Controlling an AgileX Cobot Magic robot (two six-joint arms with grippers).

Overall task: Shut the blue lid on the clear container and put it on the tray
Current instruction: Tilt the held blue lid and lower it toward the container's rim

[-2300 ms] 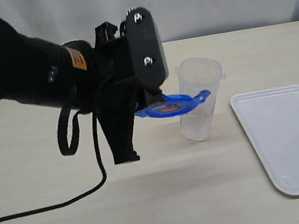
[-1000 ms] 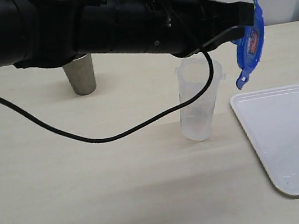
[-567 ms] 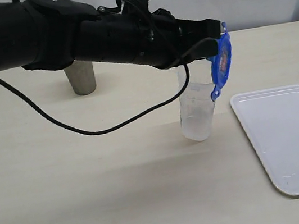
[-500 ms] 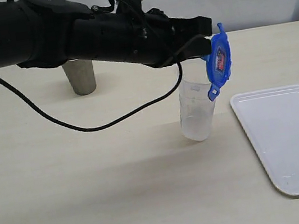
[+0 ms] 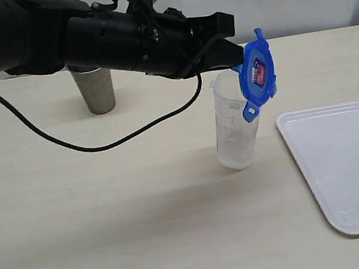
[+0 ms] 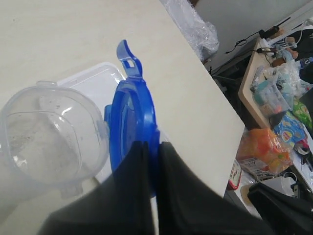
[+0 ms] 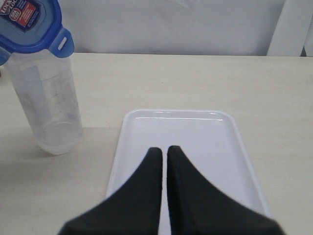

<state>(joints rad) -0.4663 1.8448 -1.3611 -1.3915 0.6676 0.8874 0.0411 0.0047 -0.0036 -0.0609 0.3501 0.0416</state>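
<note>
left gripper [image 6: 152,164] clamps lid [image 5: 257,76], near-vertical at container's [image 5: 236,140] 3 o'clock rim; lowered tilted, it could tip container. right gripper [image 7: 164,152] clenched, empty.

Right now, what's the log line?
left gripper: jaws shut on blue lid | lid: tilted by clear container rim, not closed | tray: container not on it

Thick matte-black cylindrical arm [image 5: 48,36] across the upper left, thin black cable [image 5: 99,147] looping beneath; the left tool [image 6: 152,147] has smooth, black, tapered fingers [image 6: 127,196], possibly rubber-coated.
</note>
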